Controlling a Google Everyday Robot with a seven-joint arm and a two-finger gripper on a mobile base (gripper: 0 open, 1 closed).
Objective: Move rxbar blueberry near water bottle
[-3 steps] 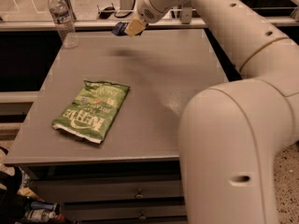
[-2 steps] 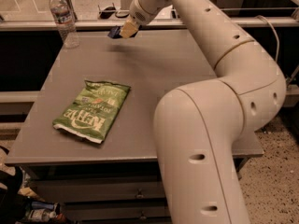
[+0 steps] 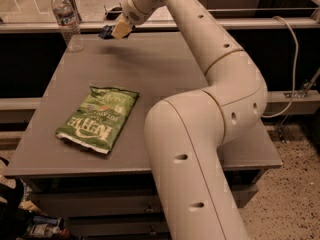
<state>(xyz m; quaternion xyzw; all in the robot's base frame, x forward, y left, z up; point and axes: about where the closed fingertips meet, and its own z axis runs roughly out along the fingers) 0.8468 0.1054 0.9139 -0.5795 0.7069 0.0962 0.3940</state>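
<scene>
My gripper [image 3: 116,31] reaches over the far edge of the grey table [image 3: 165,79], left of centre. It is shut on the rxbar blueberry [image 3: 106,32], a small dark-blue wrapper that sticks out to the left of the tan fingertips and hangs just above the tabletop. The water bottle [image 3: 66,20], clear with a white cap and a pale label, stands upright at the far left corner, a short way left of the bar.
A large green chip bag [image 3: 98,118] lies flat on the near left part of the table. My white arm crosses the right half of the view. A railing and glass run behind the table. Clutter sits on the floor at bottom left.
The gripper with the bar has moved left along the far edge, closer to the water bottle. The arm's elbow has swung further into view.
</scene>
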